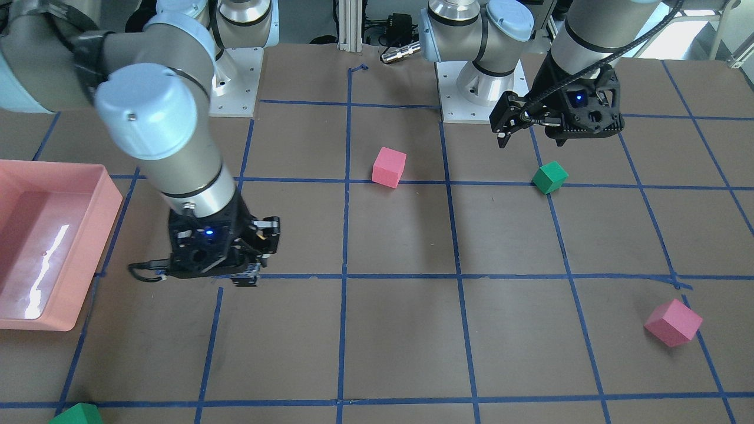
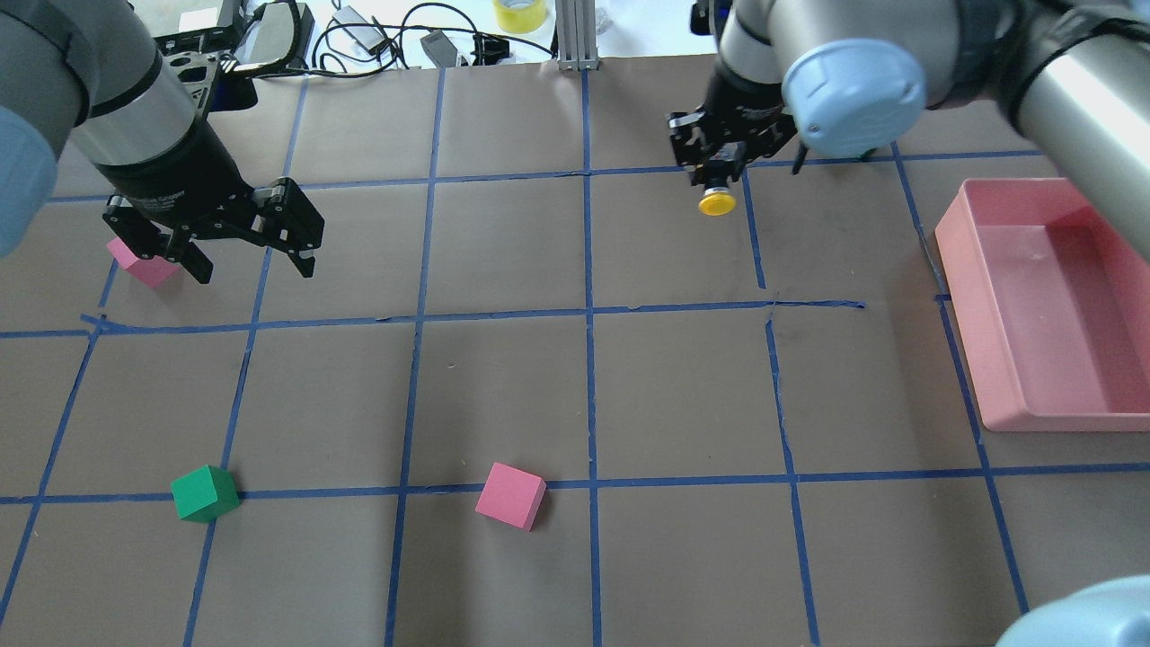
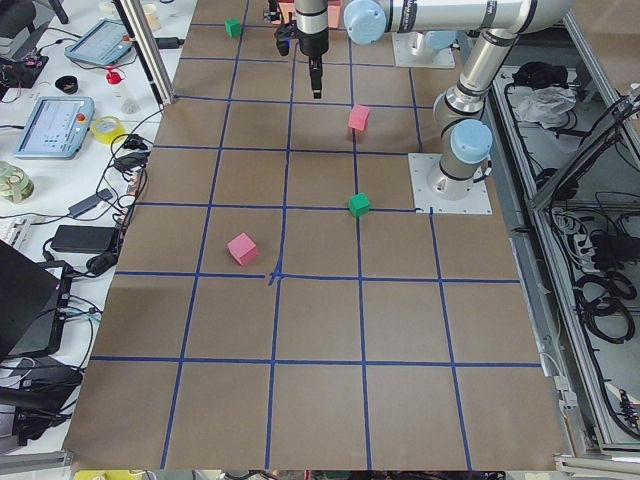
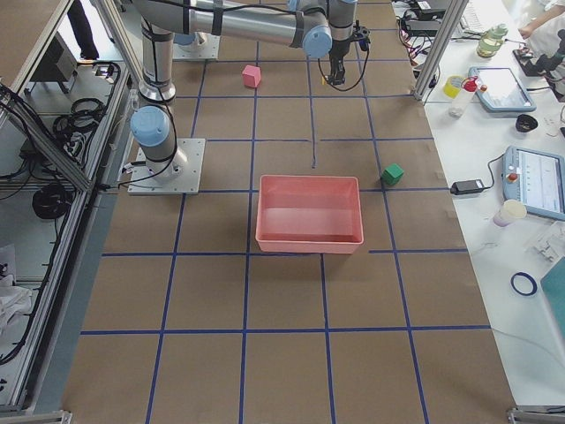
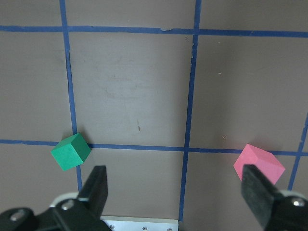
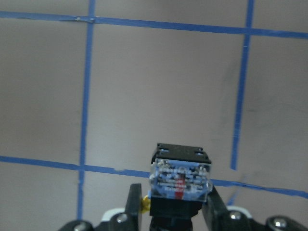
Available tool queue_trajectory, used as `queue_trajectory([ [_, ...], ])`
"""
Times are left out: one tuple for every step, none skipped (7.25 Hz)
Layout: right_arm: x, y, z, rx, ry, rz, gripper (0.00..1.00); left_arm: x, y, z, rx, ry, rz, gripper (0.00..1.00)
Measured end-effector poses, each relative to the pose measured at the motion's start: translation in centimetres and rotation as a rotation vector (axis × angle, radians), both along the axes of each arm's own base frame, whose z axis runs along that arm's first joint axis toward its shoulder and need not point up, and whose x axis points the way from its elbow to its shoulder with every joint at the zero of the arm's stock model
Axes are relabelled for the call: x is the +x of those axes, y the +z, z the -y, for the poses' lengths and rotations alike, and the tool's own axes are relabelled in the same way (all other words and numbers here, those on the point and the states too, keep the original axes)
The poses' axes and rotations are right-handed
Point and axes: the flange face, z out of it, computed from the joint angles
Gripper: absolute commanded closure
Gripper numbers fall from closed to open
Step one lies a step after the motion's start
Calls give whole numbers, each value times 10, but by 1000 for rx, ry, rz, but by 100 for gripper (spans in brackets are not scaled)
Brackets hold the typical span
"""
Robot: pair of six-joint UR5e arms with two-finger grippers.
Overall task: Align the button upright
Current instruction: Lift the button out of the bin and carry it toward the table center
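Observation:
The button has a yellow round cap and a black body and is held in my right gripper at the far right-centre of the table. In the right wrist view the fingers are shut on the button's black body, its clear base end faces the camera, and a sliver of yellow shows at the left. In the overhead view the yellow cap sticks out below the fingers. My left gripper is open and empty above the table's left side; the left wrist view shows its fingers spread wide.
A pink bin stands at the right edge. A pink cube and a green cube lie near the front. Another pink cube sits partly under the left gripper. A further green cube lies far off.

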Motion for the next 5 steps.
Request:
queue_trajectory([
  [44,-31,-13,-15,-9,21,100,6,1,2,-2,13,-3,0],
  [69,-60,-22,-25,-1,31,100,15,2,4,-4,33,-6,0],
  [85,-86,-29,-36,16,36,100,22,1,6,-5,47,-6,0],
  [100,-110,-33,-44,40,35,100,25,0,6,-4,53,-3,0],
  [110,-134,-31,-55,53,37,96,27,-2,8,1,57,-3,0],
])
